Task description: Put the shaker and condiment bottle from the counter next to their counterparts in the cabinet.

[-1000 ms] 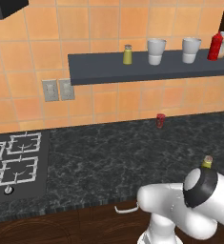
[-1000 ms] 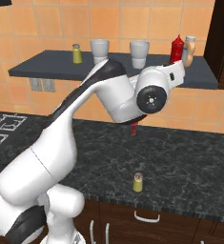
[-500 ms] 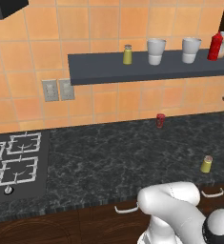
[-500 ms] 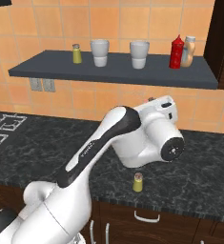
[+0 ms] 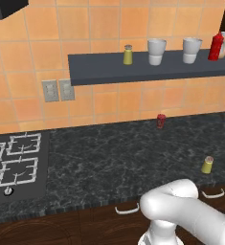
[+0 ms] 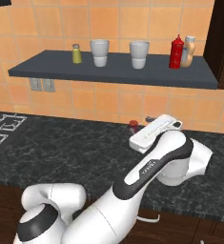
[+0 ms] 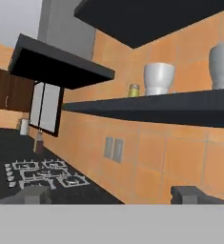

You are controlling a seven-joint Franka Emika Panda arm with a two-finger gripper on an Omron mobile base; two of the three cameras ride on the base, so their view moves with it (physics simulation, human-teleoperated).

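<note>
The olive-yellow shaker (image 5: 207,165) stands upright near the front edge of the black counter (image 5: 109,158), with nothing touching it. The red condiment bottle (image 6: 176,52) stands on the dark shelf-like cabinet (image 6: 113,71), close beside the tan white-capped bottle (image 6: 188,51). At the shelf's left part is the twin shaker (image 6: 76,53). My gripper (image 7: 112,195) is open with nothing between its fingers, looking leftward along the wall under the shelf. The white hand (image 6: 156,131) hovers over the back of the counter, well below the shelf.
Two white cups (image 5: 156,51) (image 5: 192,50) stand mid-shelf. A tiny red cup-like item (image 5: 161,121) sits at the back of the counter, close to the hand. A stovetop (image 5: 13,162) is at the left, with wall outlets (image 5: 58,90) above it.
The hand has dropped from shelf height beside the red bottle to just above the counter. The arm has swung down and right, uncovering the counter shaker in the left base view. The jaws stayed open.
</note>
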